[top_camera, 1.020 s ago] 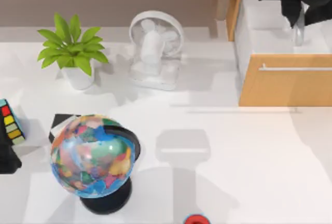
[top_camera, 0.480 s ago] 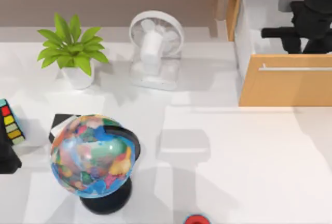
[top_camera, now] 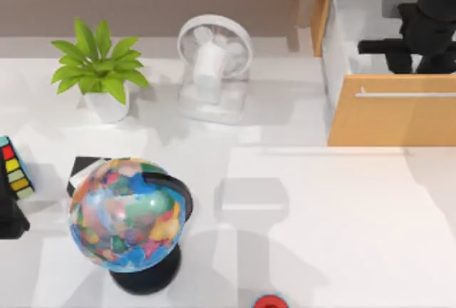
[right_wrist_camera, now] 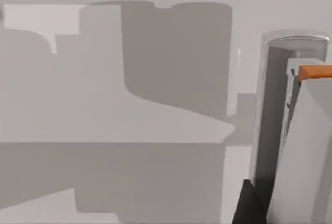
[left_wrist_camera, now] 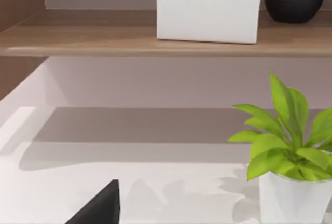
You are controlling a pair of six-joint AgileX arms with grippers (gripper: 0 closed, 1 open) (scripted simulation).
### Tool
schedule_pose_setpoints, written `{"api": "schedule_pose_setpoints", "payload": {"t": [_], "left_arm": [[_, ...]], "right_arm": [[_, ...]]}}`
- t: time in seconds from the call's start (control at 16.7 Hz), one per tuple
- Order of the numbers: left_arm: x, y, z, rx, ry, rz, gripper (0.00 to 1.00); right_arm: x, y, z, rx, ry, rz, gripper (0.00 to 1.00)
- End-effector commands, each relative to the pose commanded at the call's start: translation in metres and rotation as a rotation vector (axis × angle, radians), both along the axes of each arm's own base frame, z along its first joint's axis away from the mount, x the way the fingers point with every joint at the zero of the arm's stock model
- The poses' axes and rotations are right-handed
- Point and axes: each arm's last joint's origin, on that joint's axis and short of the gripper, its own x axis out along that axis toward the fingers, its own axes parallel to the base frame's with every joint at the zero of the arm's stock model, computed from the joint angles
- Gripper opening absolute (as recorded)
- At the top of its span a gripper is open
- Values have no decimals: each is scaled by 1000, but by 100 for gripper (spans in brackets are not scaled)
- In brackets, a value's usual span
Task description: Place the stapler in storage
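Our right arm (top_camera: 427, 19) reaches down over the open drawer (top_camera: 392, 119) at the table's far right corner, its gripper inside the white walls. In the right wrist view the stapler (right_wrist_camera: 293, 130), grey-white with an orange end, stands close against the camera above the drawer floor; we cannot tell whether the fingers clasp it. Our left arm (top_camera: 8, 215) sits parked at the table's left edge. On the table we count one globe (top_camera: 128, 212), one fan (top_camera: 214, 65), one plant (top_camera: 100, 69).

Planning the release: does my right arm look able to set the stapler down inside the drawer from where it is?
Probably yes: the right gripper hangs over the open drawer, the stapler sits close to its white floor, and nothing lies beneath.
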Motion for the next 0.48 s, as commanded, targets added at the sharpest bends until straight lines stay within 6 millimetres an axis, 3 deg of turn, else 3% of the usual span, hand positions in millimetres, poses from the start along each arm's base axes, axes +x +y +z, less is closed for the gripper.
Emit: {"api": "schedule_pose_setpoints", "payload": {"t": [0.3, 0.48], "left_arm": [[0, 0, 0, 0, 0, 0, 100], [0, 0, 0, 0, 0, 0, 100]], "right_arm": [[0, -1, -5, 0, 6, -2, 0], [0, -1, -5, 0, 6, -2, 23]]}}
